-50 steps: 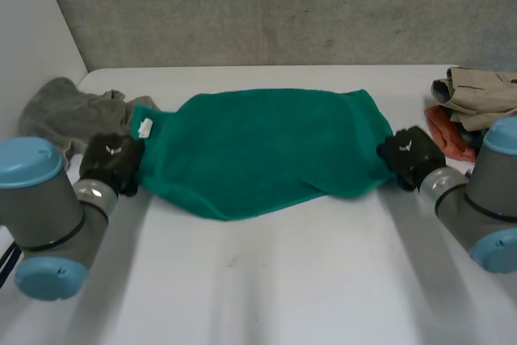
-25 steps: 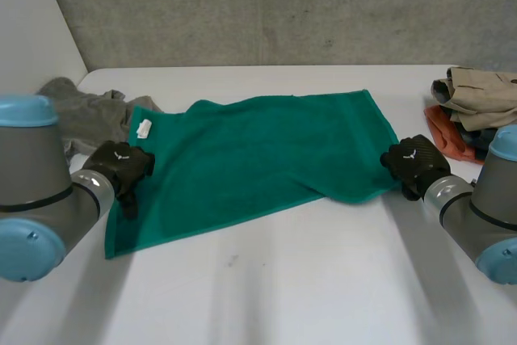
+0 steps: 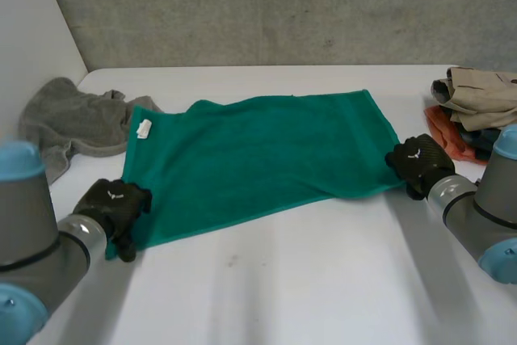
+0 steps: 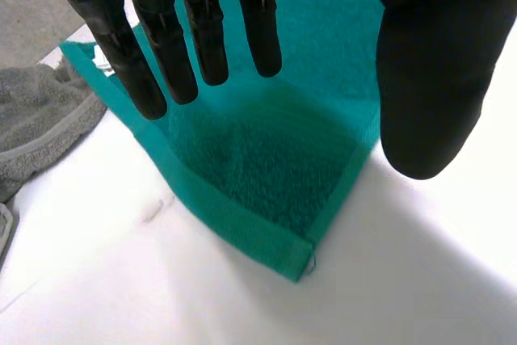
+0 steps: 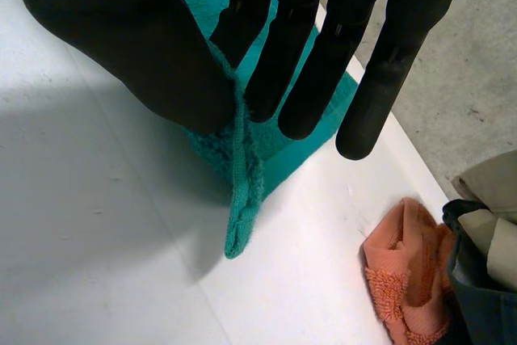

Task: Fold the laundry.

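Beside green towel [image 3: 258, 159]: grey cloth [image 3: 73, 119], clothes pile [image 3: 472, 107]; left hand [image 3: 117, 204] spread, right hand [image 3: 418, 163] pinching corner.

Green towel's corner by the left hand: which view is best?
Left wrist view: the towel's corner lies flat on the table beneath the open left hand. Head view: that hand partly covers it. Right wrist view: the opposite end.

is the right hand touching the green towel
Touching. The right wrist view shows the right hand pinching the green towel between thumb and fingers.
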Controlling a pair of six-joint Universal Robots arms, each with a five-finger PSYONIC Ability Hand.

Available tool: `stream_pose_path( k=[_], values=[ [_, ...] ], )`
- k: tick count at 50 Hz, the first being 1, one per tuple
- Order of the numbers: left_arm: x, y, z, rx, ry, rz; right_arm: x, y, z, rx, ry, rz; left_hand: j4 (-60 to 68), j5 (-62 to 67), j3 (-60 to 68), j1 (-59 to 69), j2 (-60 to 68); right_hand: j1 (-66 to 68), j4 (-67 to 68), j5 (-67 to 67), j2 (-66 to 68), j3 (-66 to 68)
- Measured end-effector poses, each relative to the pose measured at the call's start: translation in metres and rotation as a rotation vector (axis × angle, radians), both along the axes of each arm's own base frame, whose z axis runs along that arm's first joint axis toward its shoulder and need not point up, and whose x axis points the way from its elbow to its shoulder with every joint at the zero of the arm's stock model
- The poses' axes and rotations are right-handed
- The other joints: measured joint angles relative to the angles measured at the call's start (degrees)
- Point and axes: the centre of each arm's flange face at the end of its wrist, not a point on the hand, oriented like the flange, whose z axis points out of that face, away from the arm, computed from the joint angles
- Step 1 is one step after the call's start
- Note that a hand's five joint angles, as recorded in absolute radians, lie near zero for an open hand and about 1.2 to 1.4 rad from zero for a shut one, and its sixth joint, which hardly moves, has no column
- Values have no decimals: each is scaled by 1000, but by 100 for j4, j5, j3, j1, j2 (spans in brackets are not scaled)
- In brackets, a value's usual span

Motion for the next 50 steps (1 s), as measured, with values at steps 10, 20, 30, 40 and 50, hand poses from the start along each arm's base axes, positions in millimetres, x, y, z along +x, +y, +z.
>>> stream_pose_path(
  k=[10, 20, 30, 40, 50],
  values=[
    [6, -10, -31, -56, -33, -7, 2, 3, -2, 8, 3, 8, 0, 0, 0, 0, -1, 0, 0, 0, 0, 0],
    [7, -28, -41, -107, -29, -2, 3, 5, -4, 13, 9, 12, 217, 104, 141, 118, 128, 0, 0, 0, 0, 0],
    [5, -47, -39, -191, -17, 1, 5, 9, -6, 16, 24, 25, 1083, 1048, 986, 1013, 986, 0, 0, 0, 0, 0],
    [1, -65, -38, -231, -9, 1, 6, 11, -7, 16, 35, 34, 2226, 2173, 2217, 2250, 2218, 0, 0, 0, 0, 0],
    [3, -75, -10, -292, 22, 28, 3, 8, 7, -7, 36, 16, 4209, 3971, 4090, 3932, 4112, 0, 0, 0, 0, 0]
  ],
)
